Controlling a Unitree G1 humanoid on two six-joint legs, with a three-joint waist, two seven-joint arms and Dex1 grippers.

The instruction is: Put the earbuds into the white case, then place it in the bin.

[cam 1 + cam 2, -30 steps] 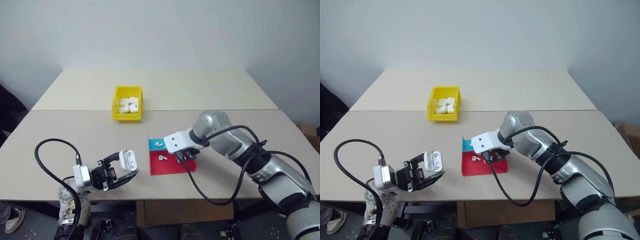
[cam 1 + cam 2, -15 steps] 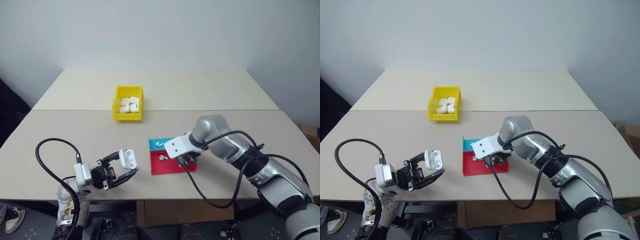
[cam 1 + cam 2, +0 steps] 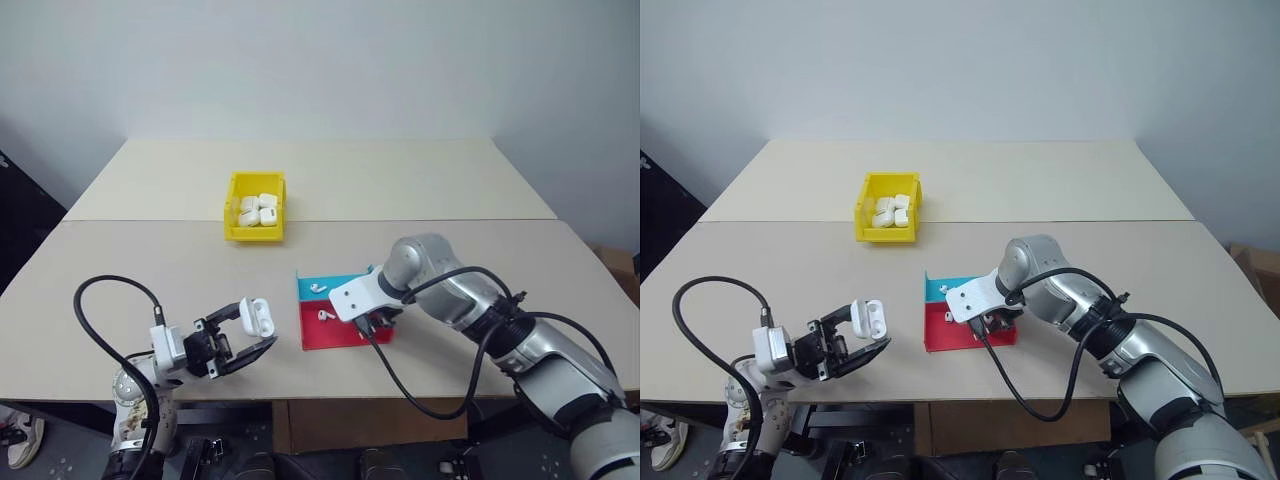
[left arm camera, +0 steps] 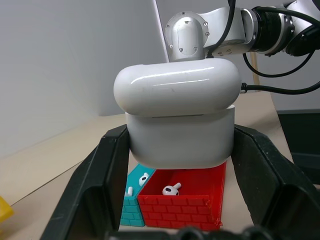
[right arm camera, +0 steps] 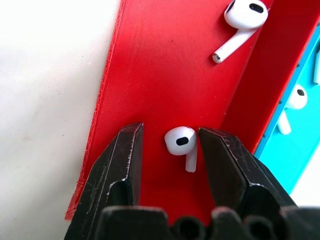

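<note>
Right now I am working the first step: my right gripper is hanging over the red half of the tray, fingers spread with one earbud lying between them, not yet pinched. Next I am judging a slight descent and a gentle squeeze on that slippery bud. My left gripper is clamping the white case near the bench edge, lid open in the head view, ready to receive. The right wrist view is showing a second earbud in the red half and more in the blue. The yellow bin, already holding several cases, is sitting well apart, farther back.
</note>
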